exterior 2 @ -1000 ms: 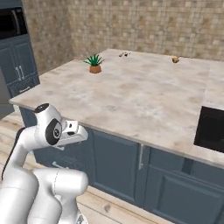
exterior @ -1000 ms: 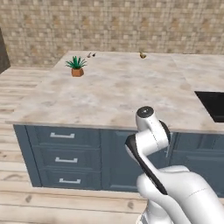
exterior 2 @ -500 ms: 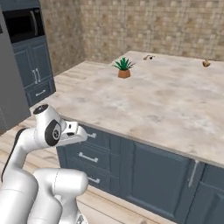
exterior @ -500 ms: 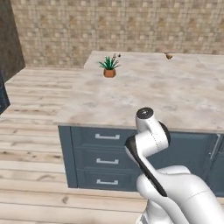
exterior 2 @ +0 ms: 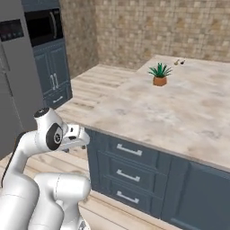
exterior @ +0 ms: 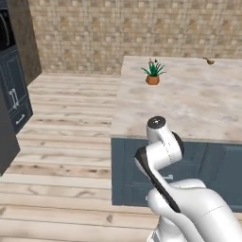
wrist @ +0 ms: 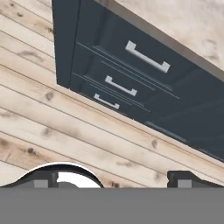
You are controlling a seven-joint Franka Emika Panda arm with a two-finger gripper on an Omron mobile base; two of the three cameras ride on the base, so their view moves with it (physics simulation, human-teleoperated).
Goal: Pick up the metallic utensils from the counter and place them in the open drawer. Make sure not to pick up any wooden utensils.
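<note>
Counter (exterior: 198, 106) spans centre to 3 o'clock. Potted plant (exterior: 152, 73) near its far edge at 1 o'clock. Dark cabinets (exterior: 12, 90) at 9 o'clock.

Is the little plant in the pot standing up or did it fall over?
Standing up. The potted plant sits upright on the counter, orange pot at the bottom and green leaves pointing up, in both base views.

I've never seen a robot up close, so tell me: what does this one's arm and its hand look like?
The arm is made of glossy white, rounded shells that join like thick tubes, with dark grey to black bands and caps at the joints. One joint cap is a dark disc with a pale centre. No loose cables or lettering can be made out. The gripper ends in two small dark, blocky finger tips.
</note>
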